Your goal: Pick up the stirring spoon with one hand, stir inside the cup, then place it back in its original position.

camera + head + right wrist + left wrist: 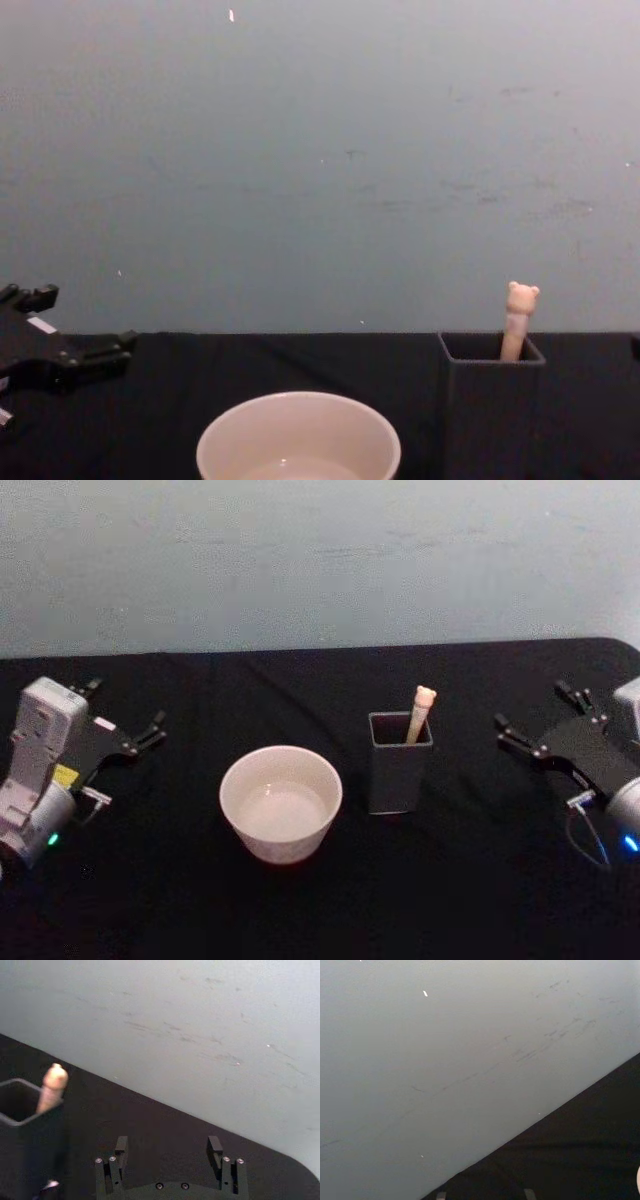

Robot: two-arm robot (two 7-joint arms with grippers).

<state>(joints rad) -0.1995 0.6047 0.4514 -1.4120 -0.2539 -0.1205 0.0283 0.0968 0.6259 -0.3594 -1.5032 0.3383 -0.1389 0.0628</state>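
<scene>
Front-centre on tabletop: cup; risk of shoving it via rim strike while stirring. Just beside, in dark grey holder box: stirring spoon, near-upright; risk of slim handle slipping, box tipping. Flanking: right gripper, left gripper, jaws spread, empty.

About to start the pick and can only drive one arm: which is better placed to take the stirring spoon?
Right. The right gripper, open, sits near the dark holder where the stirring spoon stands; the left gripper is farther, with the cup between it and the holder.
</scene>
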